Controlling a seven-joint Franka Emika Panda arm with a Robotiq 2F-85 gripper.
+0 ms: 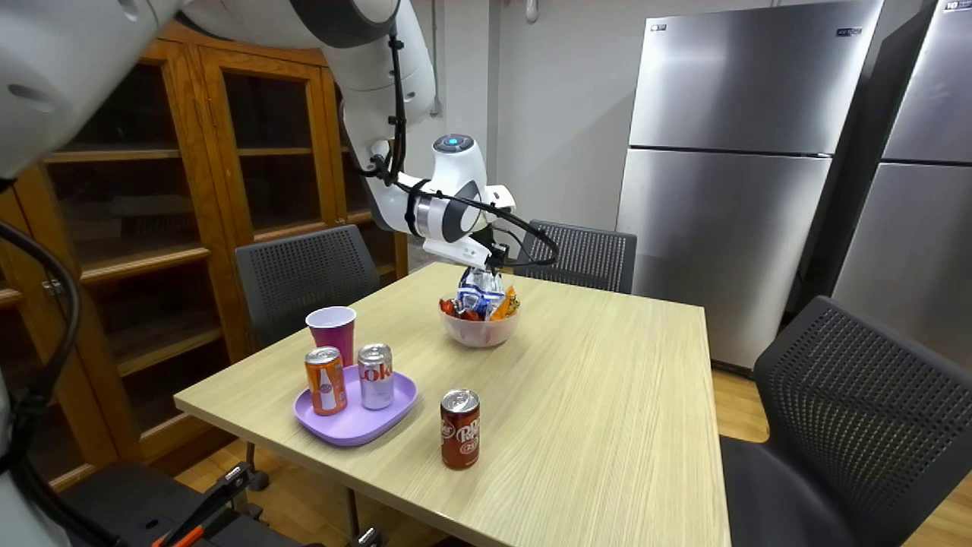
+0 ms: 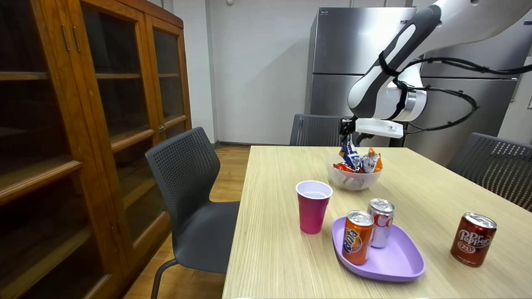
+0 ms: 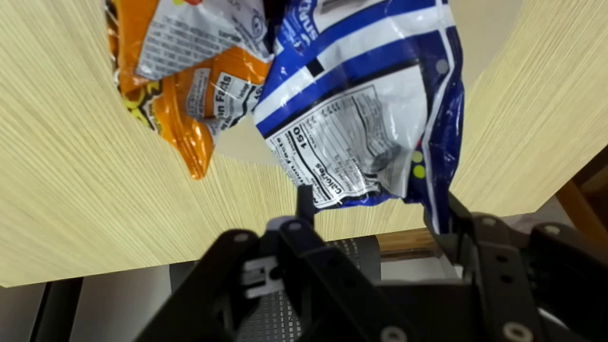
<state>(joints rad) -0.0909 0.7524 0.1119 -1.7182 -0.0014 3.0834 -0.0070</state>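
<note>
The gripper [image 3: 378,197] hangs over a pale bowl [image 1: 480,334] on a light wood-grain table [image 1: 592,395], its fingers parted with the end of a blue-and-white snack bag [image 3: 351,109] lying across the gap between them; whether either fingertip touches the bag, I cannot tell. The bag stands in the bowl, rising above the rim, its nutrition panel turned toward the wrist view. Beside it in the bowl are an orange snack bag [image 3: 190,128] and a red packet [image 2: 344,167]. Nearer the foreground in both exterior views, a purple tray [image 2: 395,265] bears a Fanta can [image 2: 356,243] and a silver Coke can [image 1: 376,380], both upright. A magenta plastic cup [image 2: 312,211] stands near the tray, and an upright Dr Pepper can [image 1: 460,433] sits directly on the table.
</note>
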